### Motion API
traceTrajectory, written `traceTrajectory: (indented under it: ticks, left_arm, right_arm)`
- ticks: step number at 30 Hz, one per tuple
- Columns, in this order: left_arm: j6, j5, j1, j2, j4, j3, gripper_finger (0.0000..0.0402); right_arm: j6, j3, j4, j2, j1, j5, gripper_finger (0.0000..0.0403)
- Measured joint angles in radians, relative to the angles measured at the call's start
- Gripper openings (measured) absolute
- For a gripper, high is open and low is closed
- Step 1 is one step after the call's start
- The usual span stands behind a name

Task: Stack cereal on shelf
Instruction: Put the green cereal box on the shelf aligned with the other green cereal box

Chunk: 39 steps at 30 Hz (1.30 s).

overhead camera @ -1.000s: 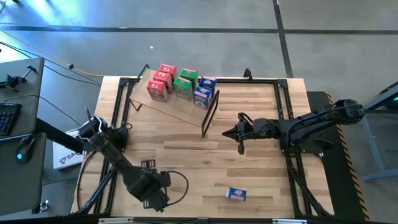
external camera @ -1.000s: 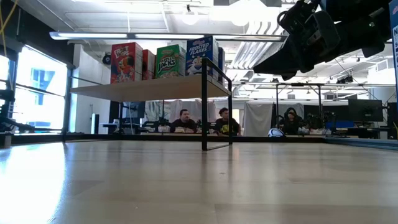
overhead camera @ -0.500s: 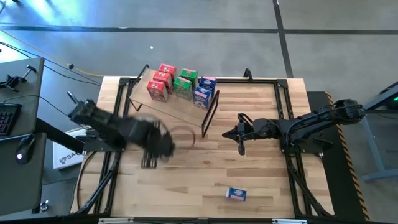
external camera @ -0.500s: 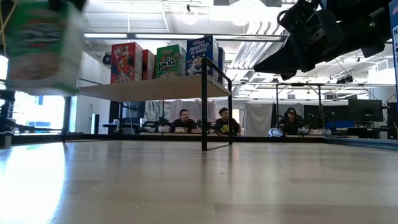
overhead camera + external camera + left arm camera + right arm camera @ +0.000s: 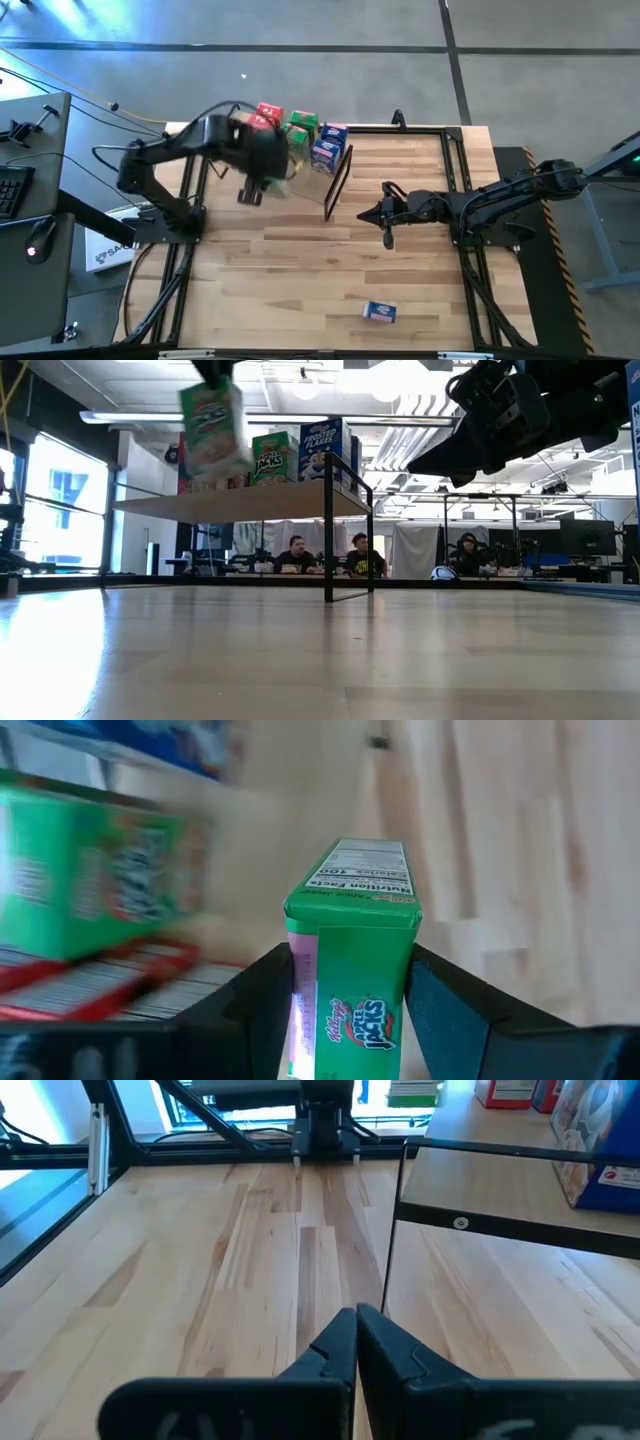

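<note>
The left hand (image 5: 350, 1010) is clamped on a green cereal box (image 5: 352, 960), held above the shelf (image 5: 240, 501) near the boxes standing there. The right hand (image 5: 386, 218), fingers together, hangs over the tabletop (image 5: 400, 270).

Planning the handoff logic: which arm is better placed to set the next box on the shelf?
Left. Its end effector is shut on a green box and is over the shelf. The right end effector is shut, empty and beside the shelf's frame end.

high: straight down | low: tabletop level, facing room | both share shelf (image 5: 300, 178) (image 5: 240, 502)
</note>
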<state>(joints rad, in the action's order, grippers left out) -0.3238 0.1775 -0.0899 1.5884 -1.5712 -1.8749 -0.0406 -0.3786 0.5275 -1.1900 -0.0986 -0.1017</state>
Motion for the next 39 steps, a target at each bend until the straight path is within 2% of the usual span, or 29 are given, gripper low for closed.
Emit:
traceTrajectory:
  ticks: [5, 11, 17, 29, 39]
  left_arm:
    - [-0.148, 0.009, -0.096, 0.051, 0.002, -0.089, 0.0167]
    - [-0.253, 0.046, -0.142, 0.111, -0.001, -0.111, 0.0167]
    - [-0.263, 0.090, -0.142, 0.121, 0.026, -0.112, 0.0172]
    - [-0.255, 0.107, -0.145, 0.119, 0.058, -0.112, 0.0216]
    - [-0.243, 0.159, -0.117, 0.107, 0.049, -0.110, 0.0218]
  right_arm:
    - [0.001, 0.000, 0.000, 0.000, 0.000, 0.000, 0.0001]
    - [0.005, 0.000, 0.000, 0.000, 0.000, 0.000, 0.0001]
    - [0.005, 0.000, -0.001, 0.000, 0.000, 0.000, 0.0001]
    - [0.005, 0.000, -0.007, 0.000, 0.000, 0.000, 0.0001]
    - [0.004, 0.000, -0.007, 0.000, 0.000, 0.000, 0.0001]
